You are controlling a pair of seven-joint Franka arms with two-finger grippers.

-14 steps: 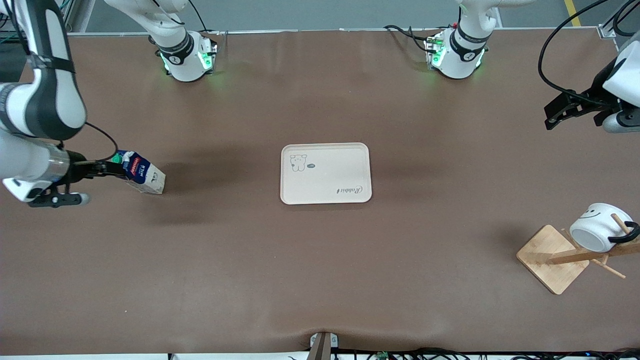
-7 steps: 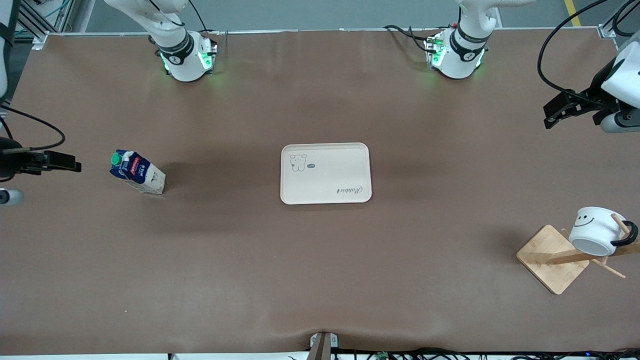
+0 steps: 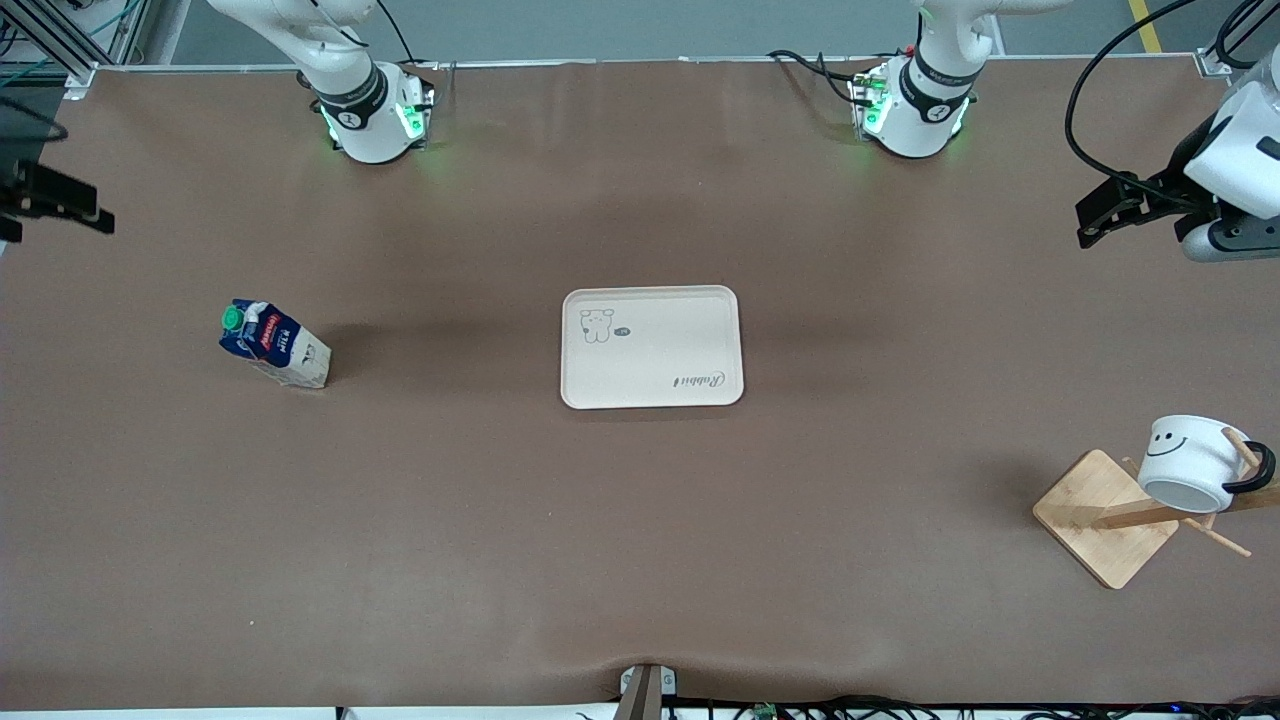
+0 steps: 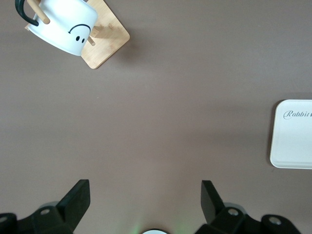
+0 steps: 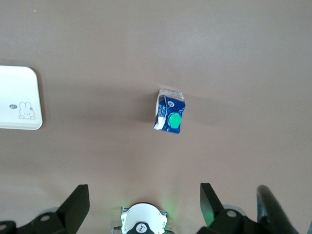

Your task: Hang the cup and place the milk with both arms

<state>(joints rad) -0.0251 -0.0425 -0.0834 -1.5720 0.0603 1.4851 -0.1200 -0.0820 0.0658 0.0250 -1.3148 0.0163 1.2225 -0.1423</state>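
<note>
Right gripper (image 3: pixel 60 205) off milk (image 3: pixel 273 343), lifted away, fingers wide; left gripper (image 3: pixel 1105 212) wide too. Cup (image 3: pixel 1190 462) hung on rack (image 3: pixel 1110 516). Both steps look finished.

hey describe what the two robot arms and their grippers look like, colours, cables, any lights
Both arms are white and jointed with black joint covers. Their round white bases glow green and carry a black band; black cables run to the left arm's base and loop above its wrist. The left gripper and right gripper are black, each with two blocky, angular fingers. The right arm's base looks the same.
</note>
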